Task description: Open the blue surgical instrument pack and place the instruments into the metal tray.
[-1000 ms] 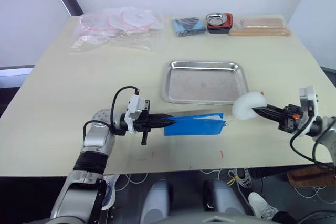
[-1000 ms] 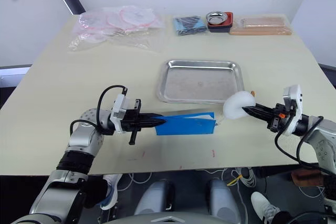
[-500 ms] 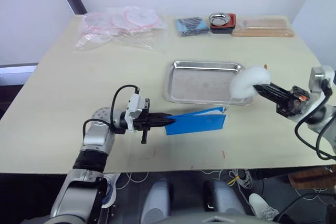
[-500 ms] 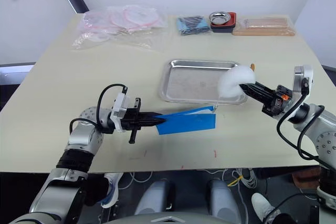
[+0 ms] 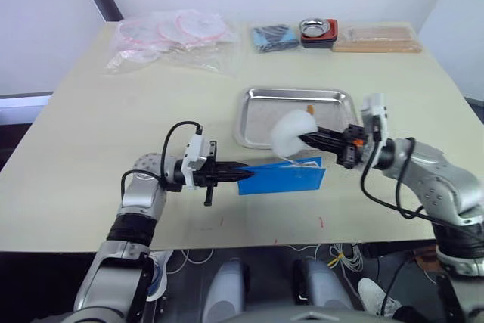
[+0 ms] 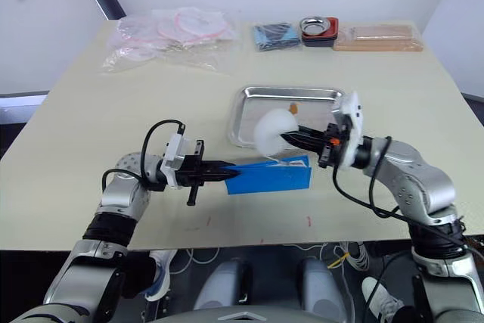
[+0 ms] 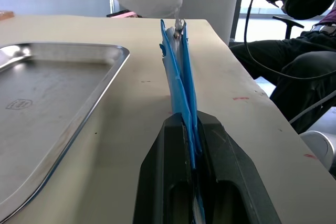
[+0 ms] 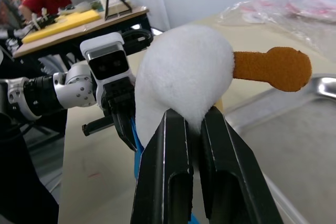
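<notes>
The flat bright-blue rectangular surgical instrument pack (image 5: 281, 178) is seen held on edge above the pale wooden table (image 5: 91, 134), just in front of the near rim of the large shallow silver steel tray (image 5: 257, 119) with rounded corners. Its near end is clamped between the two black fingers of the left gripper (image 5: 240, 176), and in the left wrist view the wrap is shown standing on edge, its blue layers (image 7: 178, 82) parted slightly with a pale lining between them. A white fluffy wad (image 5: 290, 131) with an orange-brown flat tab (image 8: 270, 67) is pinched in the closed right gripper (image 5: 310, 139), held over the tray's near edge and just above the pack's far end, to which a thin strand appears to run. Along the table's far edge are ranged clear plastic bags of pink-ringed items (image 5: 170, 39), a tan flat package (image 5: 376, 38), a small dark-blue folded bundle (image 5: 273, 37) and a small round steel bowl on a red-black base (image 5: 316, 31).
</notes>
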Robot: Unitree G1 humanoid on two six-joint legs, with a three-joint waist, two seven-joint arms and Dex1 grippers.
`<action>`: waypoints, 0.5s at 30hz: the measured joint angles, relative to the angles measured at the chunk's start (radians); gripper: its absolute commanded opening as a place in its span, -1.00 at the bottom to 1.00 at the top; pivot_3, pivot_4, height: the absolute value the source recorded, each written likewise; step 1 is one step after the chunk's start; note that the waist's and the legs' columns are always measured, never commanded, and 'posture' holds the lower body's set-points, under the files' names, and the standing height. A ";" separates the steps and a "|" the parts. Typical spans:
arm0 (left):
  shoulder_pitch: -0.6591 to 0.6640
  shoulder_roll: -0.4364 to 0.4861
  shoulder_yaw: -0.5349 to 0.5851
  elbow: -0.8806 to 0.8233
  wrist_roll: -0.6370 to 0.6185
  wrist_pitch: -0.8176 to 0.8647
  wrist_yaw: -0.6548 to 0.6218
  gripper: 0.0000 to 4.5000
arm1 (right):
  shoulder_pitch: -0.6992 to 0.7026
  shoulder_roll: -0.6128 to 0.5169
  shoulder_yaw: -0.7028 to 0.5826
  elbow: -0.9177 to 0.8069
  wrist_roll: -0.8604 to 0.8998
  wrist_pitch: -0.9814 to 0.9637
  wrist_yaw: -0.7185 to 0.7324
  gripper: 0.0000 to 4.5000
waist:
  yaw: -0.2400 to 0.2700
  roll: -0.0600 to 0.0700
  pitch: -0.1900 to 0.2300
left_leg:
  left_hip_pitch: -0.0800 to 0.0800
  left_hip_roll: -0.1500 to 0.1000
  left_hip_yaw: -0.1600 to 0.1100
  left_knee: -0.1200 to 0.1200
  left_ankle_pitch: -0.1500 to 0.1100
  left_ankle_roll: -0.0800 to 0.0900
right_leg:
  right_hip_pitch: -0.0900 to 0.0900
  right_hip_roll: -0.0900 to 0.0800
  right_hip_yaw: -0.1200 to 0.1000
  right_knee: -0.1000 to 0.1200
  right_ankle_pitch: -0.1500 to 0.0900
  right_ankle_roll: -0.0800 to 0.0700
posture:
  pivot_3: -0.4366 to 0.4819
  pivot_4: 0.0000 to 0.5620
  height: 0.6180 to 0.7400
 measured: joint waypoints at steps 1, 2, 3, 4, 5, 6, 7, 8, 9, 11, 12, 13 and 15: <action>-0.001 0.000 -0.001 0.000 0.000 0.000 0.000 -1.00 | -0.005 0.008 0.009 0.006 -0.010 -0.008 0.000 -0.96 | 0.000 0.000 0.000 | 0.000 0.000 0.000 0.000 0.000 0.000 | 0.000 0.000 0.000 0.000 0.000 0.000 | -0.05 -0.47 1.00; -0.001 0.000 -0.002 0.000 0.000 -0.002 0.000 -1.00 | -0.012 0.024 0.027 0.015 -0.033 -0.023 -0.001 -0.96 | 0.000 0.000 0.000 | 0.000 0.000 0.000 0.000 0.000 0.000 | 0.000 0.000 0.000 0.000 0.000 0.000 | -0.05 -0.47 1.00; -0.001 0.000 -0.002 0.002 0.000 -0.003 0.000 -1.00 | -0.024 0.053 0.050 0.027 -0.062 -0.040 -0.006 -0.96 | -0.001 0.000 0.000 | 0.000 0.000 0.000 0.000 0.000 0.000 | 0.000 0.000 0.000 0.000 0.000 0.000 | -0.05 -0.47 1.00; -0.001 0.000 -0.002 0.002 0.000 -0.003 0.000 -1.00 | -0.031 0.083 0.072 0.035 -0.084 -0.054 -0.015 -0.96 | -0.001 0.000 0.000 | 0.000 0.000 0.000 0.000 0.000 0.000 | 0.000 0.000 0.000 0.000 0.000 0.000 | -0.05 -0.47 1.00; -0.001 0.000 -0.002 0.002 0.000 -0.003 0.000 -1.00 | -0.036 0.100 0.090 0.039 -0.097 -0.061 -0.020 -0.96 | -0.001 0.000 0.000 | 0.000 0.000 0.000 0.000 0.000 0.000 | 0.000 0.000 0.000 0.001 0.000 0.000 | -0.05 -0.47 1.00; 0.000 0.000 -0.002 0.002 -0.001 -0.005 0.000 -1.00 | -0.041 0.122 0.105 0.045 -0.118 -0.076 -0.024 -0.96 | -0.001 0.000 0.000 | 0.000 0.000 0.000 0.000 0.000 0.000 | 0.000 0.000 0.000 0.001 0.000 0.000 | -0.05 -0.47 1.00; 0.001 0.000 -0.003 0.002 -0.001 -0.007 0.000 -1.00 | -0.045 0.139 0.119 0.048 -0.137 -0.090 -0.028 -0.96 | 0.000 0.000 0.000 | 0.000 0.000 0.000 0.000 0.000 0.000 | 0.000 0.000 0.000 0.001 0.000 0.000 | -0.05 -0.47 1.00; 0.001 0.000 -0.002 0.002 -0.001 -0.008 0.000 -1.00 | -0.046 0.154 0.129 0.049 -0.151 -0.104 -0.029 -0.96 | -0.001 0.000 0.000 | 0.000 0.000 0.000 0.000 0.000 0.000 | 0.000 0.000 0.000 0.001 0.000 0.000 | -0.05 -0.47 1.00; 0.001 0.000 -0.003 0.002 -0.001 -0.011 0.000 -1.00 | -0.046 0.170 0.136 0.049 -0.164 -0.120 -0.030 -0.96 | 0.000 0.000 0.000 | 0.000 0.000 0.000 0.000 0.000 0.000 | 0.000 0.000 0.000 0.001 0.000 0.000 | -0.05 -0.47 1.00; 0.002 0.000 -0.002 0.004 -0.001 -0.016 0.000 -1.00 | -0.046 0.201 0.145 0.051 -0.184 -0.150 -0.033 -0.96 | -0.001 0.000 0.000 | 0.000 0.000 0.000 0.000 0.000 0.000 | 0.000 0.000 0.000 0.001 0.000 0.000 | -0.05 -0.47 1.00; 0.002 0.000 -0.002 0.005 -0.001 -0.020 0.000 -1.00 | -0.046 0.217 0.147 0.052 -0.195 -0.167 -0.035 -0.96 | -0.001 0.000 0.000 | 0.000 0.000 0.000 0.000 0.000 0.000 | 0.000 0.000 0.000 0.001 0.000 0.000 | -0.05 -0.47 1.00; 0.002 0.000 -0.002 0.005 -0.001 -0.021 0.000 -1.00 | -0.046 0.230 0.150 0.053 -0.201 -0.180 -0.036 -0.96 | -0.001 0.000 0.000 | 0.000 0.000 0.000 0.000 0.000 0.000 | 0.000 0.000 0.000 0.001 0.000 0.000 | -0.05 -0.47 1.00; 0.002 0.000 -0.002 0.006 -0.001 -0.022 0.000 -1.00 | -0.046 0.245 0.153 0.053 -0.207 -0.200 -0.028 -0.96 | -0.001 0.000 0.000 | 0.000 0.000 0.000 0.000 0.000 0.000 | 0.000 0.000 0.000 0.001 0.000 0.000 | -0.05 -0.47 1.00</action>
